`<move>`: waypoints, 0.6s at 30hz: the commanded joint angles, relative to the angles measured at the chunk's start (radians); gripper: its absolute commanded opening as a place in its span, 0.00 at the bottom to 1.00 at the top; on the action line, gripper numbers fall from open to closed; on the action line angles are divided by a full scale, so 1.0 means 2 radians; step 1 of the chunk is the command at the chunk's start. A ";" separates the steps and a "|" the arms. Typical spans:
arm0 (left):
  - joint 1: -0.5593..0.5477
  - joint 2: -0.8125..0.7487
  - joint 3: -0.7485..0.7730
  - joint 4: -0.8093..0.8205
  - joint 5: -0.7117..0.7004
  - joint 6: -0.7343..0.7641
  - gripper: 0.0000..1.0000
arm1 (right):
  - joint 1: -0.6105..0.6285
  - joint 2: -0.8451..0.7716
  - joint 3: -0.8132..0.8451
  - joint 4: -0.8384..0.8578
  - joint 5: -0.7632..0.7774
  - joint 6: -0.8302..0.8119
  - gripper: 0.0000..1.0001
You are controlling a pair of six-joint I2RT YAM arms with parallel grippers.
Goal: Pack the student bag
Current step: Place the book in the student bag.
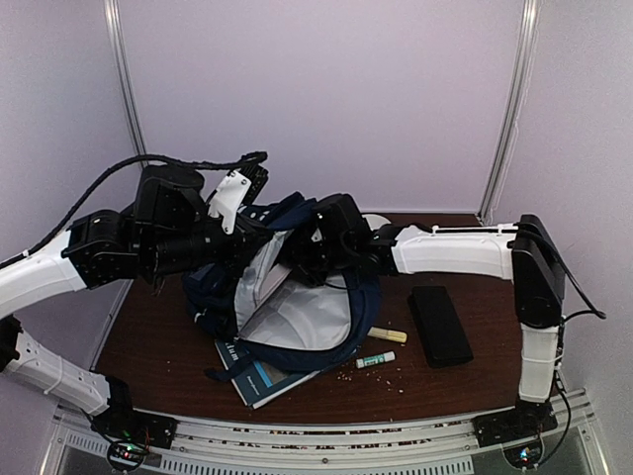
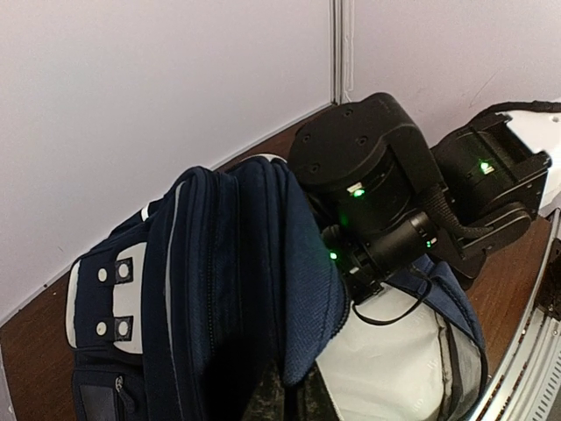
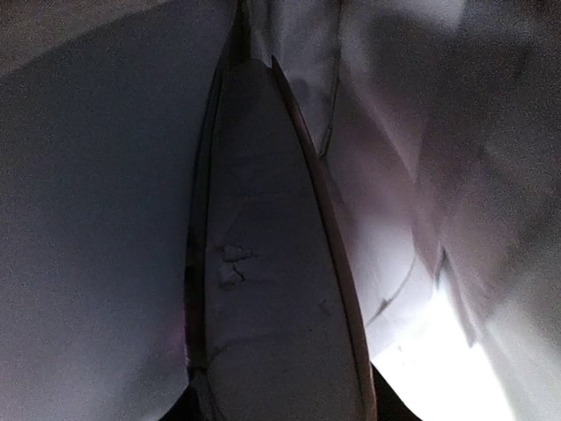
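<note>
The large navy-blue fabric student bag (image 1: 213,297) is lying mid-tabletop (image 1: 158,346), its mouth gaping toward the front edge. The left gripper (image 1: 259,220), clamped tight, is holding its upper flap up. The right gripper (image 1: 297,265), the nearer of the 2, is reaching inside, and I cannot tell how far it is open.

Soft even light is filling the top view. Inside the large navy-blue fabric backpack (image 2: 219,281) the picture is looking dim, grainy and blurry, glaring bottom right.
</note>
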 commanded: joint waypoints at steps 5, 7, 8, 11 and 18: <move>-0.024 -0.027 0.029 0.066 0.042 -0.004 0.00 | -0.005 0.081 0.048 0.097 0.001 0.050 0.10; -0.024 -0.029 0.025 0.067 0.042 -0.006 0.00 | -0.007 0.098 0.071 0.097 0.004 0.054 0.12; -0.024 -0.030 0.023 0.067 0.040 -0.005 0.00 | -0.008 0.107 0.082 0.097 0.004 0.055 0.16; -0.024 -0.033 0.016 0.065 0.029 -0.003 0.00 | -0.012 0.121 0.104 0.100 -0.011 0.055 0.46; -0.018 -0.044 -0.003 0.069 -0.072 0.018 0.00 | -0.012 0.041 0.016 0.128 -0.023 0.045 0.84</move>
